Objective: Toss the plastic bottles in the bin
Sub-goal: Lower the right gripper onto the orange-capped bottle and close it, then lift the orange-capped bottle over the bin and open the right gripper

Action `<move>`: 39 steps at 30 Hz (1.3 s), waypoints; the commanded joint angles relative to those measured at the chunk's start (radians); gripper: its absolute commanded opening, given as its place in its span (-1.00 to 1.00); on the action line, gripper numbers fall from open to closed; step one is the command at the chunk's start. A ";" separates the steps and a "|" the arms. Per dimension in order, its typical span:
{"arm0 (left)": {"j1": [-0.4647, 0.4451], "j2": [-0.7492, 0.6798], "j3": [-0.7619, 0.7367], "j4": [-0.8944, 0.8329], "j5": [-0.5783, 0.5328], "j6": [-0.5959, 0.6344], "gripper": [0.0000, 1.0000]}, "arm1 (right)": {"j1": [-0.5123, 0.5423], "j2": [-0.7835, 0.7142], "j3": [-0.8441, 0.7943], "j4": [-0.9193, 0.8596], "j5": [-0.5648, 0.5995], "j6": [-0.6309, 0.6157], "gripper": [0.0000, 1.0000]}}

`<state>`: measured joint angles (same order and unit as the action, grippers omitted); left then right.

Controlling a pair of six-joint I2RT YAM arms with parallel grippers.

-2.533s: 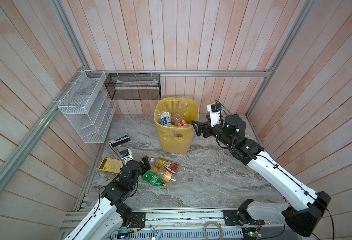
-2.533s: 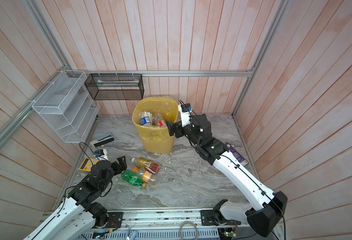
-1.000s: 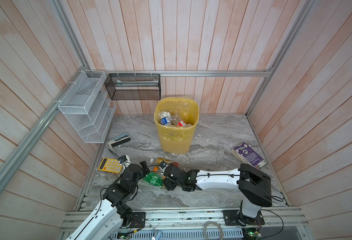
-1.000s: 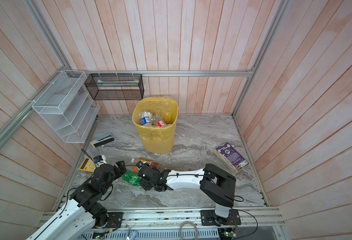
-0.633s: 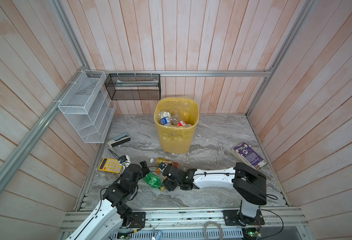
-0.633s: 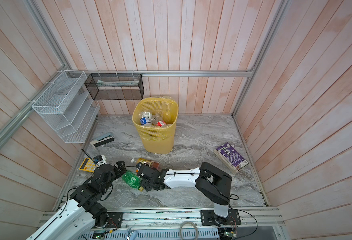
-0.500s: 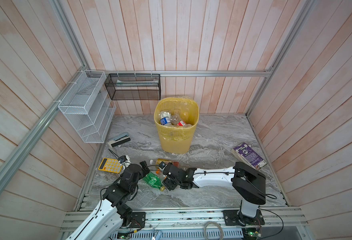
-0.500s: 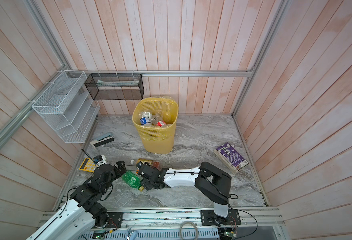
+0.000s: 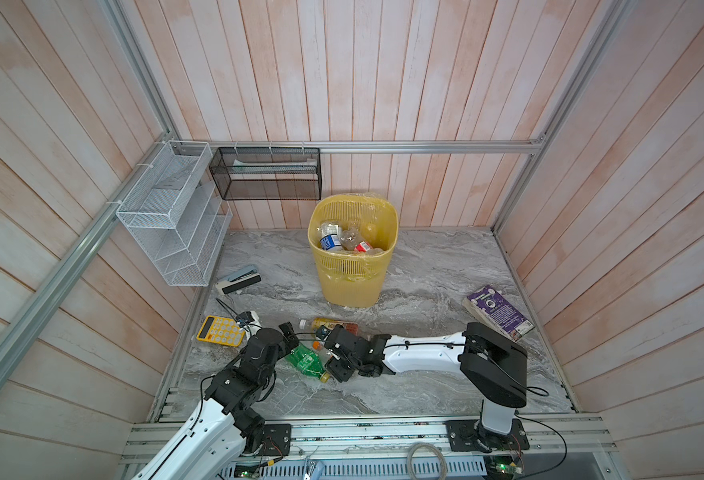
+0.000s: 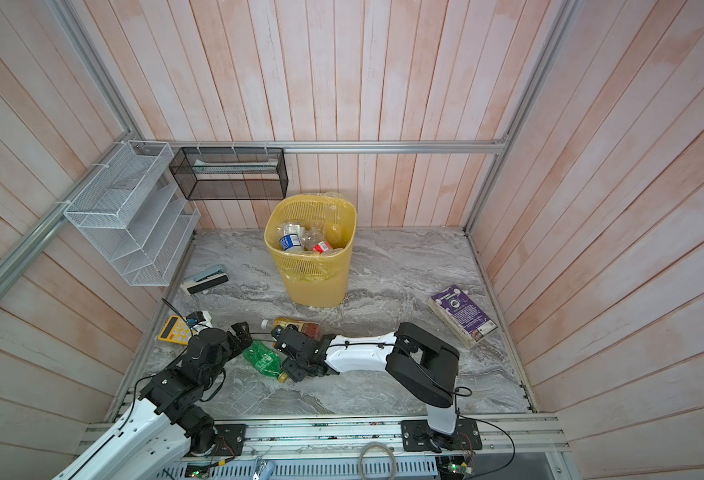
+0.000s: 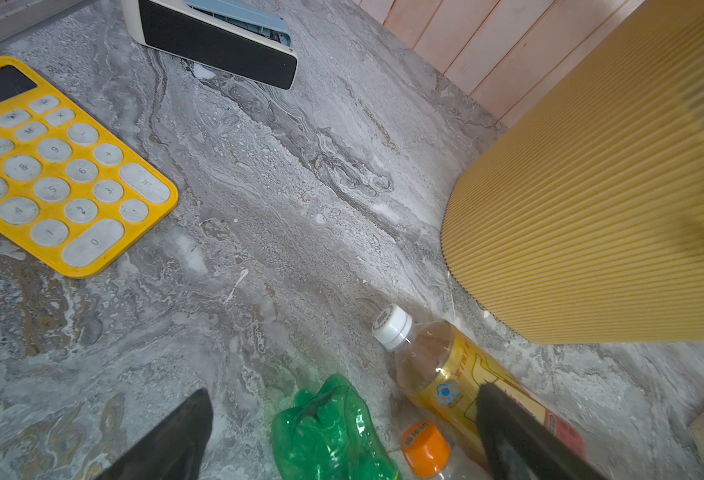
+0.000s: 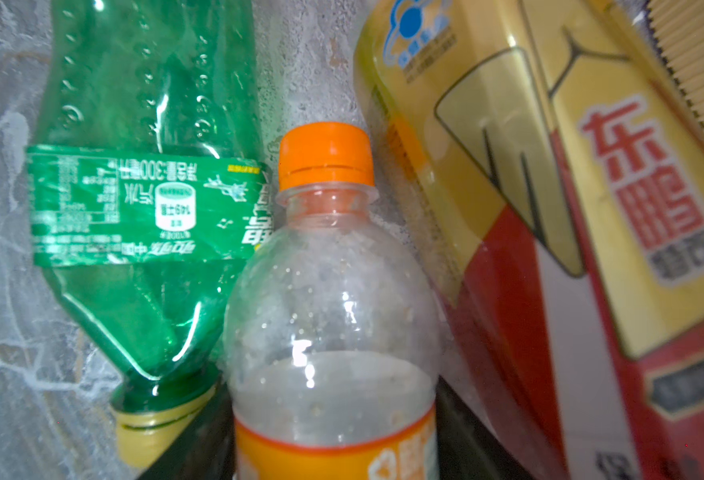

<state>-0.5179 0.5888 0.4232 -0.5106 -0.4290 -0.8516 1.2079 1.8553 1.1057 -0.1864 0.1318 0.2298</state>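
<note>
1. Your right gripper (image 9: 329, 353) lies low over the marble tabletop (image 9: 417, 291). It reaches across to the left part of both top views, where three loose bottles lie together.
2. Its jaws straddle the orange-capped bottle (image 12: 329, 299). In the right wrist view the dark fingers (image 12: 200, 440) sit close against both sides of the orange-labelled body. You cannot tell whether they are pressing it yet, and the bottle lies on the tabletop.
3. Your left gripper (image 11: 344, 390) is spread as wide as it goes and has hold of nothing. In the left wrist view the crumpled base of the green bottle (image 9: 306, 360) lies between its fingertips.
4. That green bottle is crushed and lies flat between your two grippers. Its yellow cap points toward the near edge, and it sits just beside the orange-capped bottle.
5. The white-capped bottle (image 9: 333, 325), with a yellow-and-red label, lies on the far side of the orange-capped one, near the foot of the bin (image 9: 352, 286). Its cap points left in both top views.
6. The bin stands upright near the back wall with its clear liner folded over the rim. It is a short way beyond both grippers. The discarded bottles (image 9: 331, 241) lie piled inside, one with a blue label and one with a red label.
7. A yellow calculator (image 9: 220, 331) and a stapler (image 9: 238, 279) lie at the left edge. A purple book (image 9: 498, 312) lies at the right. A white mesh rack (image 9: 171, 216) and a black mesh rack (image 9: 267, 174) hang on the walls.
</note>
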 commanded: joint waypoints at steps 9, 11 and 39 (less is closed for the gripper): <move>0.005 -0.039 -0.009 -0.042 -0.040 -0.011 1.00 | -0.002 -0.140 -0.069 0.060 0.024 0.000 -0.02; 0.004 -0.034 -0.001 -0.043 -0.042 0.004 1.00 | -0.001 -0.218 -0.120 0.099 0.055 0.006 -0.07; 0.005 0.031 0.031 0.080 0.037 0.075 1.00 | -0.360 -0.853 -0.099 0.398 0.064 -0.260 -0.24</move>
<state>-0.5179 0.6189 0.4263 -0.4522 -0.4191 -0.7895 0.9821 0.8532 0.9119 0.2134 0.4519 -0.0772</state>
